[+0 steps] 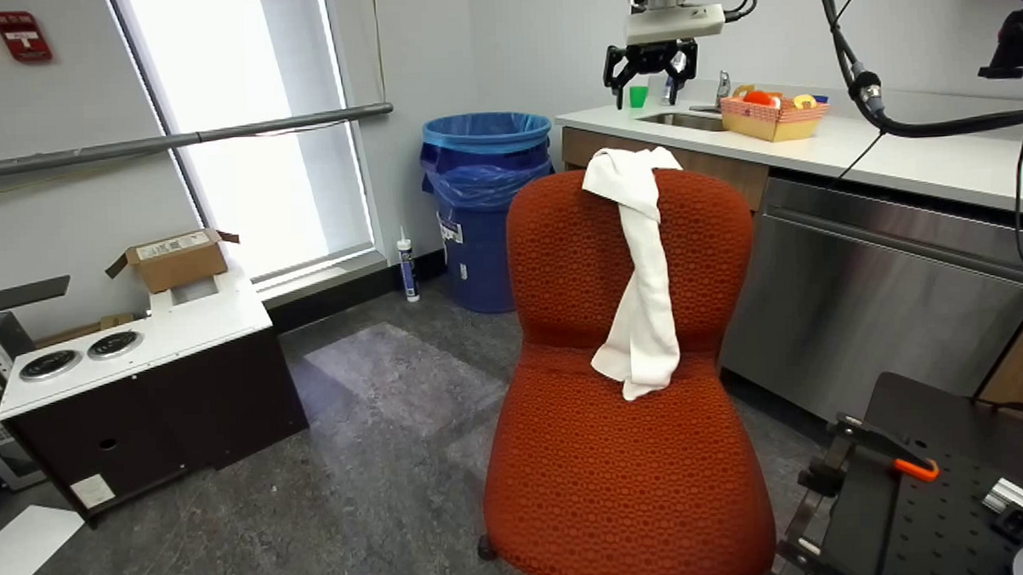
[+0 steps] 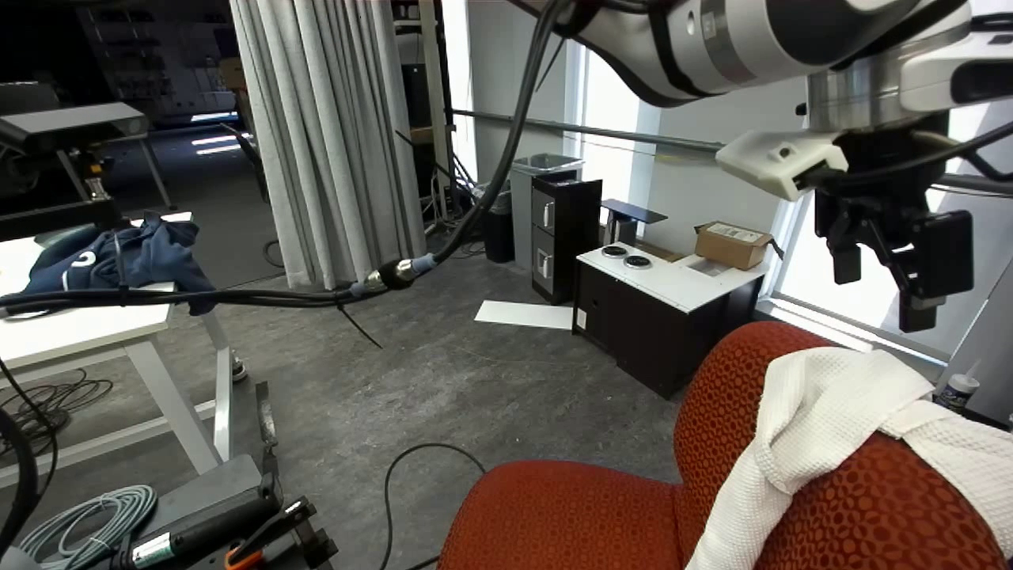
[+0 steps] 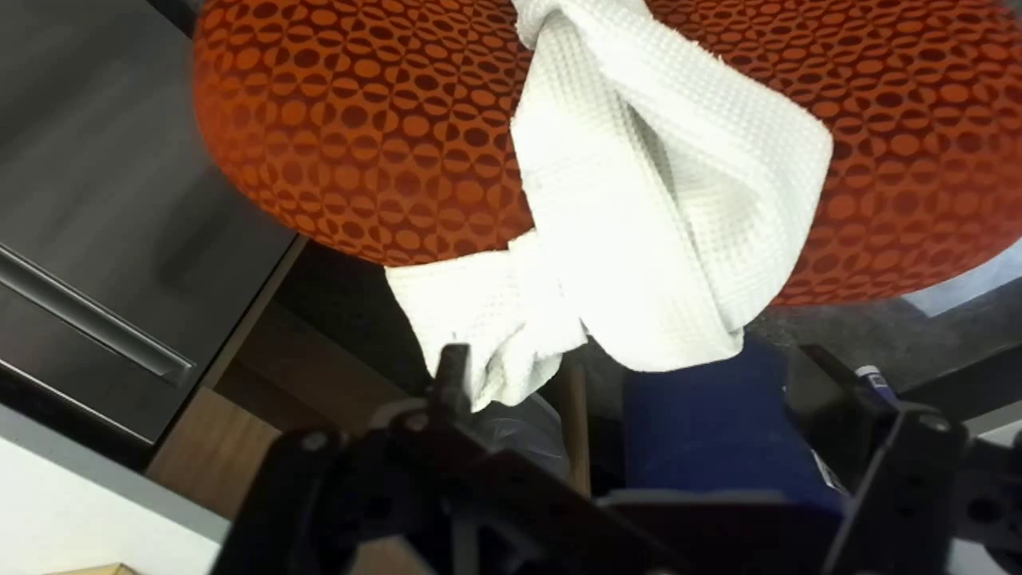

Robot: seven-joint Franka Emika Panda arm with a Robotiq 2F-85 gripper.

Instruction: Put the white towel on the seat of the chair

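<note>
My fingers point(image 2: 943, 253) are spread, w/ a wide gap btwn them, up above the top of the backrest point(image 1: 561, 243) & apart from the white towel point(image 1: 644, 257) in both exterior views. Towel's draped over the backrest's top edge: one long twisted tail runs down the front, its lower end at the rear of the seat of the chair point(image 1: 629, 488), where seat & backrest meet. Can't tell how much of that end, if any, rests on the seat. Other end goes over the back; in the wrist view it's bunched & one finger shows partly in front of it. Seat & backrest = same rust-red patterned fabric.

Bg: blue bin point(image 1: 485, 276) further back, w/ a blue-&-white tube point(image 1: 407, 270) upright near it. Cardboard box point(image 1: 183, 267) on a white-topped unit point(image 1: 198, 328) w/ 2 coil burners point(image 1: 115, 344). In an exterior view, navy garment point(image 2: 162, 257) on a white table point(image 2: 79, 332).
</note>
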